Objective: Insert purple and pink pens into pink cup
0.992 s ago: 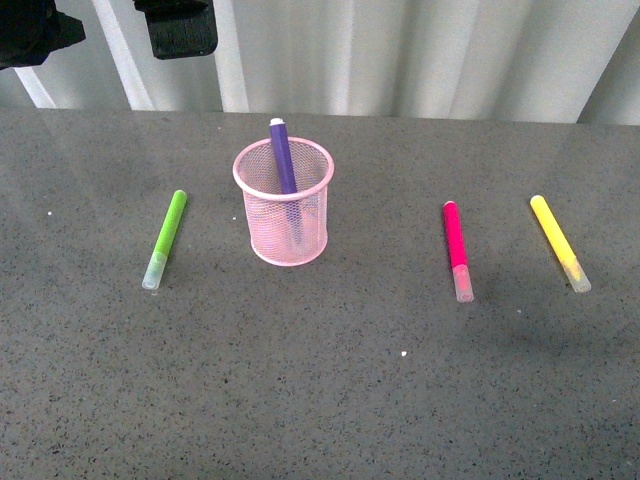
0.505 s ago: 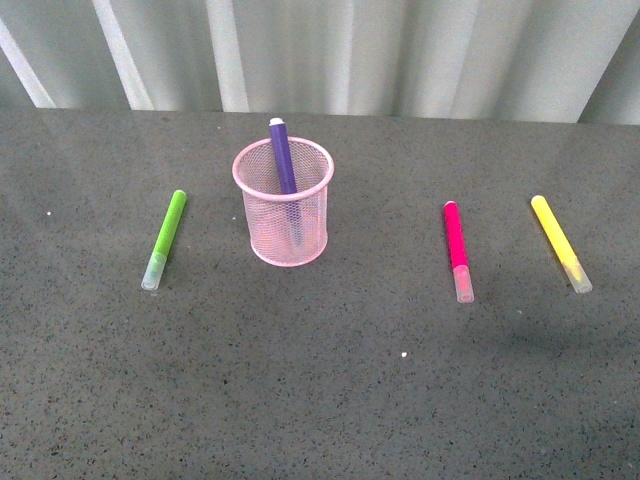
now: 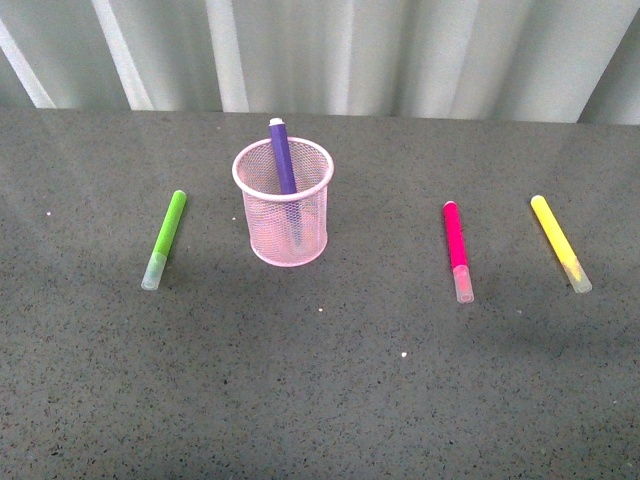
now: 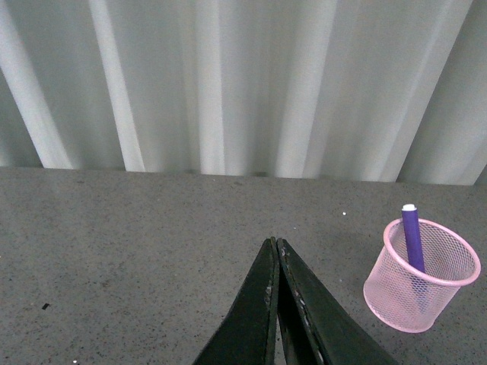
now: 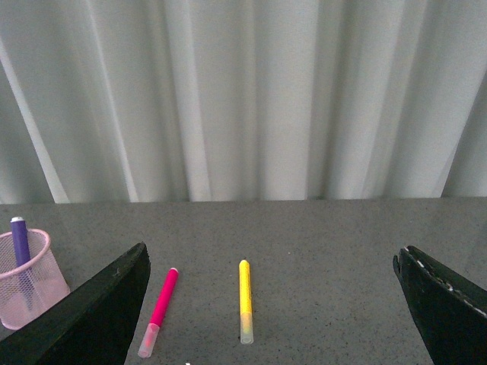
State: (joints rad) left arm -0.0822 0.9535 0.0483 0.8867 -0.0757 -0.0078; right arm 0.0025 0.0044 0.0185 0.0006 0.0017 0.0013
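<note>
Black tapered jaws; edges flecked pale.

The pale pink wire-mesh cylindrical cup (image 3: 283, 222) has a fine grid pattern. The dark purple marker pen (image 3: 283, 160) is white-tipped. The magenta-pink marker pen (image 3: 456, 245), lime-green marker pen (image 3: 166, 235) and yellow marker pen (image 3: 556, 238) end in cloudy clear caps. The dark grey tabletop (image 3: 320, 390) is pale-speckled.

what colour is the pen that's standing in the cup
Dark purple; the pen in the pink cup shows best in the left wrist view.
</note>
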